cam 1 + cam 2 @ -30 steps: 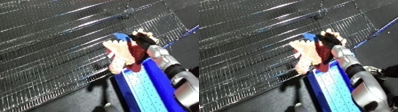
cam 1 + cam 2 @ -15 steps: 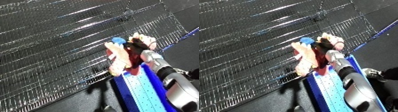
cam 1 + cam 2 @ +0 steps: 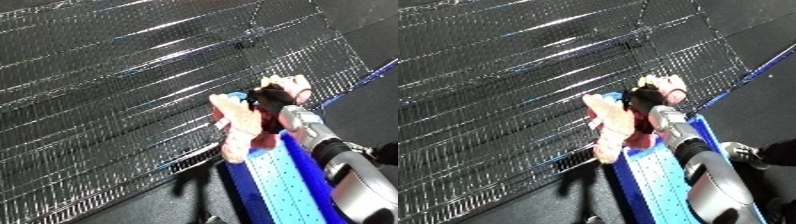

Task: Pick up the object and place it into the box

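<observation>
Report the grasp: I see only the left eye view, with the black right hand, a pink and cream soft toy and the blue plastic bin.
Observer: In the right eye view, the right hand is curled into the pink and cream soft toy, which hangs at the blue plastic bin's upper left corner.
Operator: Check the bin's right rim.
Observer: Here blue rim shows on the silver forearm's outer side too.
Operator: Report anything beside the arm.
Observer: A grey and dark thing lies right of the forearm; I cannot identify it.
</observation>
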`<state>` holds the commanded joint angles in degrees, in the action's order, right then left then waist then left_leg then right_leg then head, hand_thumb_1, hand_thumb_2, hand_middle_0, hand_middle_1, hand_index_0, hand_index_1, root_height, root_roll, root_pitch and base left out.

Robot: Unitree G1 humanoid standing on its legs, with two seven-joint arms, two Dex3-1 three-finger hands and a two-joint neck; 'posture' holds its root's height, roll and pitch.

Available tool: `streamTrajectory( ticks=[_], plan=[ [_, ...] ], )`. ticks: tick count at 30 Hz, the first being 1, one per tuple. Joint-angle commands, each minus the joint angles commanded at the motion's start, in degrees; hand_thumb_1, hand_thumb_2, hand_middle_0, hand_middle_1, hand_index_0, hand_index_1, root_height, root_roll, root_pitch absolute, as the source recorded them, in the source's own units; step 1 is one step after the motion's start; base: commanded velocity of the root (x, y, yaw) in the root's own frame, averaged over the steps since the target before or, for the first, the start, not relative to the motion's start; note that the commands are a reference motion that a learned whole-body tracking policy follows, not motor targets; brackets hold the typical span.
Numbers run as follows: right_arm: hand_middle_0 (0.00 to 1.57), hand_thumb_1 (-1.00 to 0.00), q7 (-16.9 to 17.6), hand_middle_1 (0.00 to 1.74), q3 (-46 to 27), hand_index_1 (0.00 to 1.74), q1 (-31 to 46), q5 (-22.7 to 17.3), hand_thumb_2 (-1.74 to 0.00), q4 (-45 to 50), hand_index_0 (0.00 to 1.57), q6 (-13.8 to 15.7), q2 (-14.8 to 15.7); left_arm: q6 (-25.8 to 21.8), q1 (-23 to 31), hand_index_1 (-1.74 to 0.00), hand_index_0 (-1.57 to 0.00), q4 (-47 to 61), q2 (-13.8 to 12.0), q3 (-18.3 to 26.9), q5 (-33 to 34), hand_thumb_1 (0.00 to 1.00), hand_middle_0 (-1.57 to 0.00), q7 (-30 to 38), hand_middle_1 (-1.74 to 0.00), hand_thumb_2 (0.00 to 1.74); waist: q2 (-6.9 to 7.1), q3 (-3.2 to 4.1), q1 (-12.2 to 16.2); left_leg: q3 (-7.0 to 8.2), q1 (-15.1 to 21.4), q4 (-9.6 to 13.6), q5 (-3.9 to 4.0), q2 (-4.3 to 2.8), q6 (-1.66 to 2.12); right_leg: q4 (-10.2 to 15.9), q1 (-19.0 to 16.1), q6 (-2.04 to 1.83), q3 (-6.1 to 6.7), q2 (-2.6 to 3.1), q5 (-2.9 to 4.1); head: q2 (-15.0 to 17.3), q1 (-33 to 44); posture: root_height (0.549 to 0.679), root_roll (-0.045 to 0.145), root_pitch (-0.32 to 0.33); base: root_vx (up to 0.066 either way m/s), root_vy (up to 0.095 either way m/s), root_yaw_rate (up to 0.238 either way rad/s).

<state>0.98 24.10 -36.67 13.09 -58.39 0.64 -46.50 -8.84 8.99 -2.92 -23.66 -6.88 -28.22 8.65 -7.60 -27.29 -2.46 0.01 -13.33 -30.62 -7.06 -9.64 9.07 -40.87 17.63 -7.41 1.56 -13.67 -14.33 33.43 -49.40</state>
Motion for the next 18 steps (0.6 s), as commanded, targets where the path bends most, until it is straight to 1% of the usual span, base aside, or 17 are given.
streamTrajectory(
  ticks=[4,8,16,18],
  plan=[
    [1.57,-1.00,0.4,1.74,-0.1,1.74,-0.4,-0.3,-1.74,2.4,1.57,-0.2,-0.3,0.2,-0.2,-1.74,-1.57,-0.3,-0.1,0.1,-0.3,1.00,-1.57,0.1,-1.74,1.74,0.35,0.00,0.0,-0.06,0.1,-0.1,0.05,-0.07,0.05,-0.1,-0.2,0.06,-0.03,0.01,0.01,-0.2,-0.2,0.637,0.064,-0.125,-0.019,0.003,0.005],
    [1.57,-1.00,1.3,1.74,-1.4,1.74,0.1,-0.8,-1.74,7.2,1.57,-0.3,-1.6,0.5,-0.3,-1.74,-1.57,-0.6,-0.2,0.4,-0.5,1.00,-1.57,0.2,-1.74,1.74,0.83,0.15,0.1,-0.13,0.3,-0.1,0.12,-0.14,0.06,-0.2,-0.5,0.07,-0.07,0.01,0.05,-1.0,-0.7,0.637,0.062,-0.130,-0.022,-0.001,0.008],
    [1.57,-1.00,4.4,1.74,-9.2,1.74,4.8,-2.5,-1.74,18.8,1.57,-0.2,-6.1,1.1,-0.6,-1.74,-1.57,-1.6,-0.2,1.0,-0.4,1.00,-1.57,0.5,-1.74,1.74,1.81,0.81,1.1,-0.23,0.8,-0.9,-0.05,-0.48,-0.02,-0.3,-1.3,0.14,-0.07,-0.04,0.17,-2.9,-3.6,0.636,0.061,-0.148,-0.028,0.003,-0.009],
    [1.57,-1.00,5.4,1.74,-11.5,1.74,6.3,-3.0,-1.74,20.6,1.57,-0.3,-7.1,1.3,-0.6,-1.74,-1.57,-1.9,-0.1,1.0,-0.3,1.00,-1.57,0.4,-1.74,1.74,2.03,1.02,1.3,-0.23,1.0,-1.1,-0.13,-0.58,-0.05,-0.3,-1.6,0.15,-0.11,-0.07,0.23,-4.2,-4.2,0.636,0.060,-0.153,-0.023,-0.003,-0.016]
  ],
)
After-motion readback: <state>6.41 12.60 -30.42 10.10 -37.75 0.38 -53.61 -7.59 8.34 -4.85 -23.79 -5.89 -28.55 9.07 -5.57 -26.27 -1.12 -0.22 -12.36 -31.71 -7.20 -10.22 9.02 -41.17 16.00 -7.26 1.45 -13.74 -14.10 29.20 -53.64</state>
